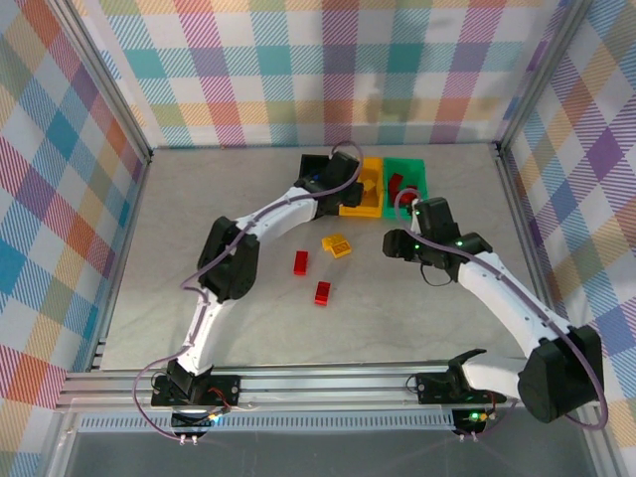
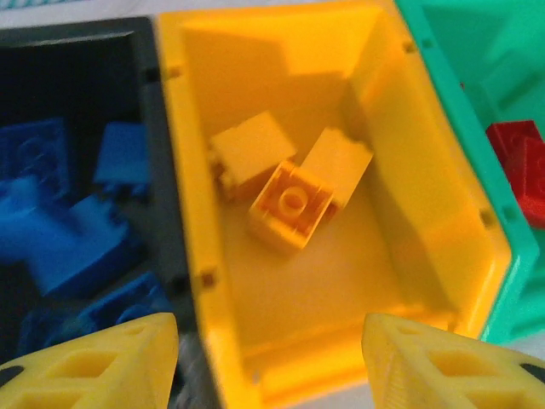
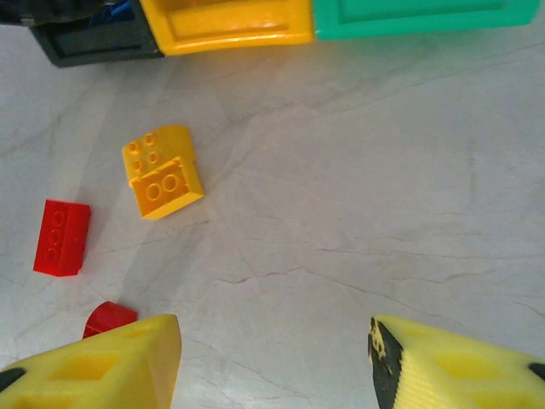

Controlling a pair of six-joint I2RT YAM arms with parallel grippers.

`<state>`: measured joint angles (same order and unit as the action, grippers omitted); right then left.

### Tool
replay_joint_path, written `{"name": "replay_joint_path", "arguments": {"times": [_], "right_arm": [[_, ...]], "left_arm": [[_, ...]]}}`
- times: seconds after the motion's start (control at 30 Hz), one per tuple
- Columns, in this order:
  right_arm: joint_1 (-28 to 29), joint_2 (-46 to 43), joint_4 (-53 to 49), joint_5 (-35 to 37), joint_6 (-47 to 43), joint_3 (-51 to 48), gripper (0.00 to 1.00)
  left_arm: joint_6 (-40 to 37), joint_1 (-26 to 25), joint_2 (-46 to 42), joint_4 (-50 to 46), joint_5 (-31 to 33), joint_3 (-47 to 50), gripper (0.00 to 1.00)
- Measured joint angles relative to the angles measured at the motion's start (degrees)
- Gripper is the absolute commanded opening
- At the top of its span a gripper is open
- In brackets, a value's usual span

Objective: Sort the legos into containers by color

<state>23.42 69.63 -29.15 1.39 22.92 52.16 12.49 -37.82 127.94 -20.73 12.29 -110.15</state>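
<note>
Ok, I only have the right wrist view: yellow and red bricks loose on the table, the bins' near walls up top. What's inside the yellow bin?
Observer: Three yellow bricks lie in the yellow bin, as the left wrist view shows.
Operator: Where is the left gripper?
Observer: The left gripper hangs above that bin, open, with nothing between its fingers.
Operator: And the green bin?
Observer: The green bin holds red bricks.
</note>
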Motion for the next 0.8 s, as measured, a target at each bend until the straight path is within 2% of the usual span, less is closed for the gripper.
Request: {"name": "replay_joint_path", "arguments": {"times": [0.2, 0.3, 0.53, 0.73, 0.8], "right_arm": [[5.42, 8.96, 3.72, 0.04, -2.75, 1.27, 0.76], [7.72, 15.15, 4.98, 0.15, -5.05, 4.33, 0.81], [10.38, 28.55, 6.88, 1.11, -10.29, 12.94, 0.94], [11.17, 36.61, 7.08, 0.74, -13.57, 18.10, 0.94], [11.43, 38.25, 7.06, 0.72, -14.36, 19.04, 0.91]], "left_arm": [[2.78, 2.36, -20.33, 0.42, 2.34, 19.67, 0.59], [4.07, 3.89, -27.78, -0.28, 3.45, 26.58, 0.59], [6.64, 4.70, -36.06, -4.15, 4.79, 37.22, 0.60], [9.05, 4.70, -39.89, -7.34, 4.50, 41.72, 0.60], [9.31, 4.70, -40.79, -8.26, 4.57, 41.99, 0.60]]}}
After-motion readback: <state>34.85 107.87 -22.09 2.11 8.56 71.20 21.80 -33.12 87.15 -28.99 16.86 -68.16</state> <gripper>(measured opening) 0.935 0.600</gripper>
